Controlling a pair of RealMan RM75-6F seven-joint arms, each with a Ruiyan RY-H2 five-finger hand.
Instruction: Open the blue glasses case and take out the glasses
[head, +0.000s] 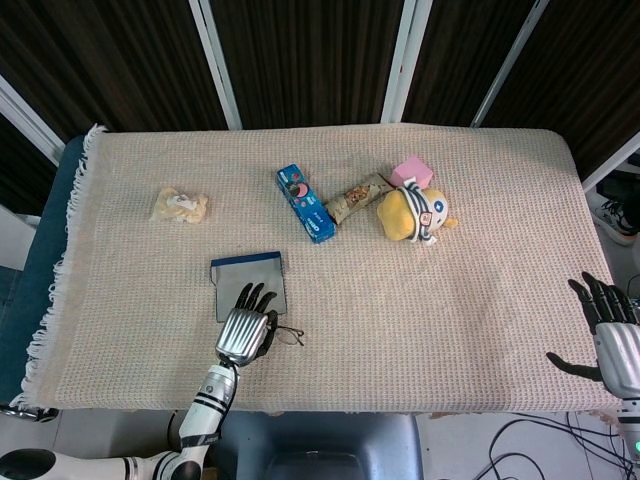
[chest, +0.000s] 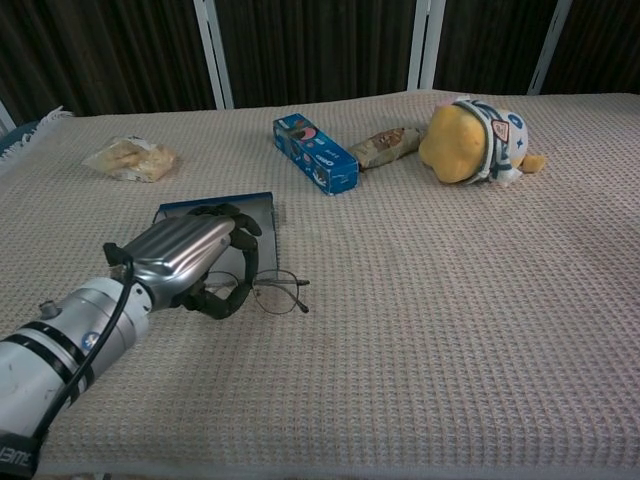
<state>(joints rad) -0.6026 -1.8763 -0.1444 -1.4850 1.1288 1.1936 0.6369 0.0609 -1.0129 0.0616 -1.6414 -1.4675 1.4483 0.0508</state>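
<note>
The blue glasses case (head: 250, 274) lies open on the woven cloth, left of the middle; in the chest view only the far part of the case (chest: 262, 212) shows behind my hand. My left hand (head: 243, 331) (chest: 189, 262) is just in front of the case, fingers curled around the left side of the thin wire-framed glasses (head: 289, 336) (chest: 277, 291), which stick out to its right, out of the case. My right hand (head: 614, 343) hovers beyond the table's right front corner, fingers spread and holding nothing.
A blue cookie box (head: 305, 203) (chest: 316, 154), a snack wrapper (head: 355, 197) (chest: 389, 144), a yellow plush toy (head: 414, 213) (chest: 470, 126) and a pink block (head: 412, 173) lie at the back. A bag of snacks (head: 180, 206) (chest: 129, 158) sits at the back left.
</note>
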